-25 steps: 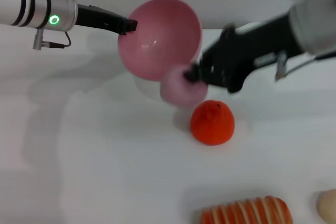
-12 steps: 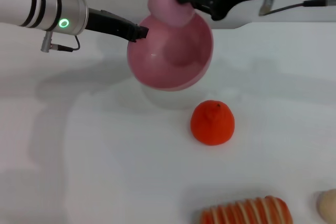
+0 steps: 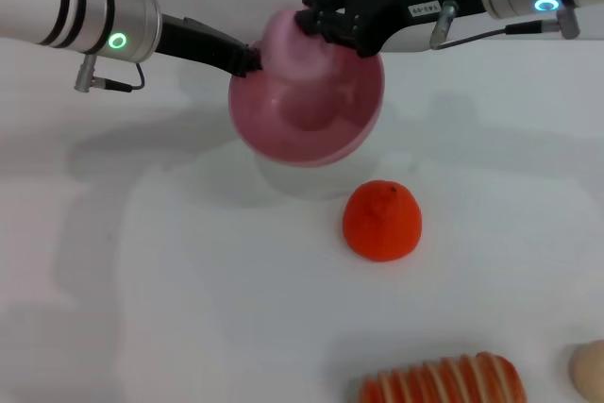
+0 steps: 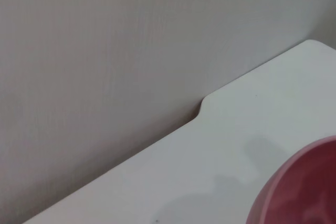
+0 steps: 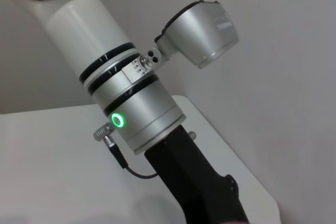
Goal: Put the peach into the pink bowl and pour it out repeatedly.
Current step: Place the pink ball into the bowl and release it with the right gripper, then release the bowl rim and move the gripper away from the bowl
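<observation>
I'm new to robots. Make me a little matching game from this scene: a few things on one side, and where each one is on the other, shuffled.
Things:
1. peach
2. pink bowl
3. orange-red fruit
4. striped item

Places:
a. lying at the near edge of the table
b. held at its rim by the left gripper
c. on the table just in front of the bowl
d. just let go by the right gripper, falling into the bowl

Pairs: 1-d, 2-b, 3-c, 4-a

White table (image 4: pixel 273 114) with rounded notch against plain grey wall (image 4: pixel 105 40).
</observation>
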You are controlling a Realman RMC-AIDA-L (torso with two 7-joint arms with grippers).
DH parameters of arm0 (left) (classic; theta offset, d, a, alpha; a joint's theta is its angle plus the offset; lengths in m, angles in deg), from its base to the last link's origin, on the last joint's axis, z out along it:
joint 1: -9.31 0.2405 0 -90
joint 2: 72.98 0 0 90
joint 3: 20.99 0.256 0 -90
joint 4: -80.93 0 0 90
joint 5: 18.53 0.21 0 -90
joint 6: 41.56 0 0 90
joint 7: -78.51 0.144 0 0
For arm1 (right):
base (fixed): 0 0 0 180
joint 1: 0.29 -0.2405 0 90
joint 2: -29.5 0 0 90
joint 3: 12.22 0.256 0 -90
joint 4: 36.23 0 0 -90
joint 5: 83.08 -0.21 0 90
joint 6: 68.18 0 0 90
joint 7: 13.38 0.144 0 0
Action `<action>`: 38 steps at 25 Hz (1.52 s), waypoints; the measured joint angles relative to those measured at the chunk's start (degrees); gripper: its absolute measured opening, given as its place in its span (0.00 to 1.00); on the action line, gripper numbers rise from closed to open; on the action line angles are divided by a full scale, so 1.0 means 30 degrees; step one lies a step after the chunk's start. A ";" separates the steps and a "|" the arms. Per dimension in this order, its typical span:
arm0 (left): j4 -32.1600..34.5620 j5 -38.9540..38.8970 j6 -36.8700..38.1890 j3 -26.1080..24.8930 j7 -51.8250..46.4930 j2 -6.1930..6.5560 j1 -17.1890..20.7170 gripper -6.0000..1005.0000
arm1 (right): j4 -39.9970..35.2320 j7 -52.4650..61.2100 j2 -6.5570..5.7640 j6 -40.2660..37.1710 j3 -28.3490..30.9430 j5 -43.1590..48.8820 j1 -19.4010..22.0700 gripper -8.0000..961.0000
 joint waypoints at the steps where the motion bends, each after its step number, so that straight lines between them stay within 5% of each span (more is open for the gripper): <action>1: 0.0000 0.0015 -0.0001 -0.0001 -0.0006 -0.0008 -0.0008 0.04 | 0.0018 -0.0051 0.0004 0.0130 -0.0011 -0.0028 0.0044 0.08; 11: -0.0083 0.0034 -0.0071 0.0000 -0.0012 -0.0002 0.0044 0.04 | 0.0140 -0.0480 0.0053 0.1485 0.0129 -0.1107 0.0874 0.40; 18: -0.0165 0.0048 0.0004 -0.0153 -0.0161 0.0106 0.0301 0.04 | 0.0786 -0.8715 0.0043 0.2729 0.1036 -1.0601 0.4736 0.47; 25: -0.0155 0.0512 0.0026 -0.0190 -0.1256 0.0254 0.0516 0.05 | 0.6169 -2.0743 0.0074 0.2331 0.1335 -2.3636 0.7887 0.47; 30: 0.0712 0.1918 0.1310 -0.0247 -0.3353 0.0485 0.0575 0.06 | 1.2713 -2.8034 -0.0020 -0.1138 0.1352 -3.2195 0.7770 0.47; 38: 0.2307 0.3948 0.3445 -0.0265 -0.5371 0.0575 0.0768 0.06 | 1.6095 -3.0465 -0.0141 -0.1688 0.2557 -3.3764 0.6923 0.47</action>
